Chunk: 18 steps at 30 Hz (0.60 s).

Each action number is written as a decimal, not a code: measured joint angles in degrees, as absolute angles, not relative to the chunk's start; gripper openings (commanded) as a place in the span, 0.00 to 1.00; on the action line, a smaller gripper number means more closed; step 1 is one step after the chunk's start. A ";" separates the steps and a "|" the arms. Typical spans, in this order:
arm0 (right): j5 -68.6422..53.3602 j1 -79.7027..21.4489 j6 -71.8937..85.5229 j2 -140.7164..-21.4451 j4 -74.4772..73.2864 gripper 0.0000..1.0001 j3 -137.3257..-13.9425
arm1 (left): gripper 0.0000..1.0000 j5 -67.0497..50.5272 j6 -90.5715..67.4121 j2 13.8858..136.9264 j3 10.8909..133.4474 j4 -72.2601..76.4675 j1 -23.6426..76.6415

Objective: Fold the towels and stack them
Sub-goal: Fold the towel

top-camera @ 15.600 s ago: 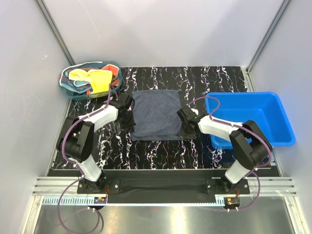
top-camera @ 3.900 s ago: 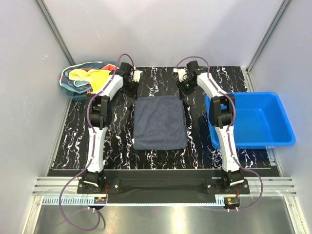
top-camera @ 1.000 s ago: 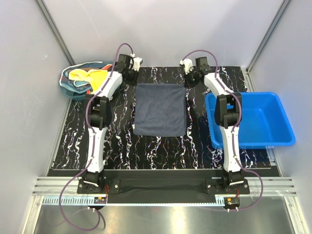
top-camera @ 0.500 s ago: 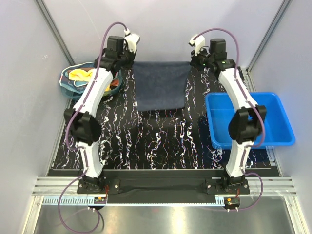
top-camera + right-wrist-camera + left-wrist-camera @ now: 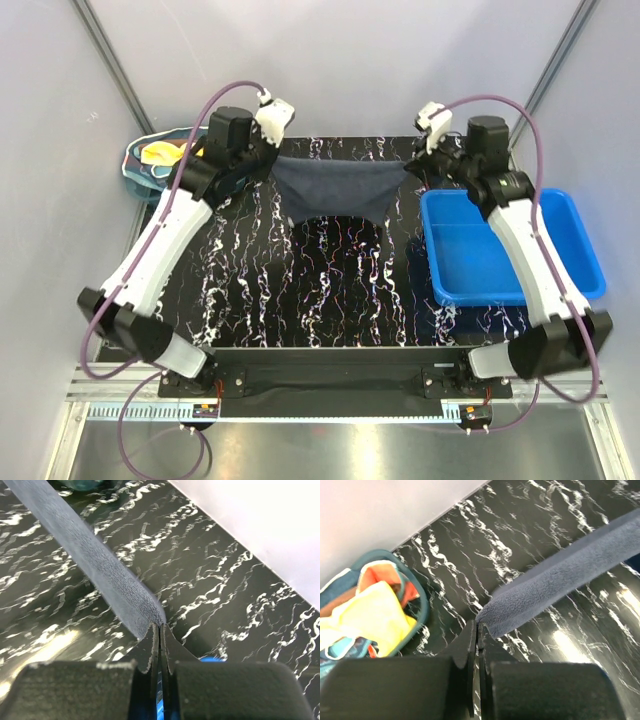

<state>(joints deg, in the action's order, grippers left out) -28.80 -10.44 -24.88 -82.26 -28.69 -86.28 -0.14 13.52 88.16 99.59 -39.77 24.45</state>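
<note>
Black marbled table (image 5: 330, 300) nearest. To the right, blue bin (image 5: 592, 272). Farther back, dark grey-blue towel (image 5: 338, 188) hung above the table, stretched between both claws and taut along its top edge. Left claw (image 5: 270, 161) clenched on its left corner, right claw (image 5: 412, 166) clenched on its right corner. At far left, basket (image 5: 133, 168) holding a yellow towel (image 5: 160, 153) and an orange-red towel (image 5: 375, 577).

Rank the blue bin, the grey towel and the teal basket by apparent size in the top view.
1. blue bin
2. grey towel, held up and hanging
3. teal basket, partly hidden behind the left arm, so less certain
</note>
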 measured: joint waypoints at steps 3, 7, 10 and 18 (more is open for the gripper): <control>-29.67 -10.46 -23.92 -75.75 -29.30 0.00 -82.35 | 0.00 -0.16 13.28 83.68 97.41 -42.04 26.35; -30.28 -10.50 -22.96 -70.43 -28.75 0.00 -79.61 | 0.00 -0.05 12.64 80.18 97.21 -43.83 26.70; -31.22 -10.50 -22.68 -73.14 -27.03 0.00 -79.70 | 0.00 0.23 12.27 82.74 99.04 -44.80 26.11; -31.18 -10.48 -23.14 -98.06 -23.59 0.00 -85.78 | 0.00 -2.50 11.75 102.78 101.60 -41.91 19.35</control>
<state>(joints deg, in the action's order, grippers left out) -31.18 -10.48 -23.14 -98.06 -23.59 -85.78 -2.50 11.75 102.78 101.60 -41.91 19.35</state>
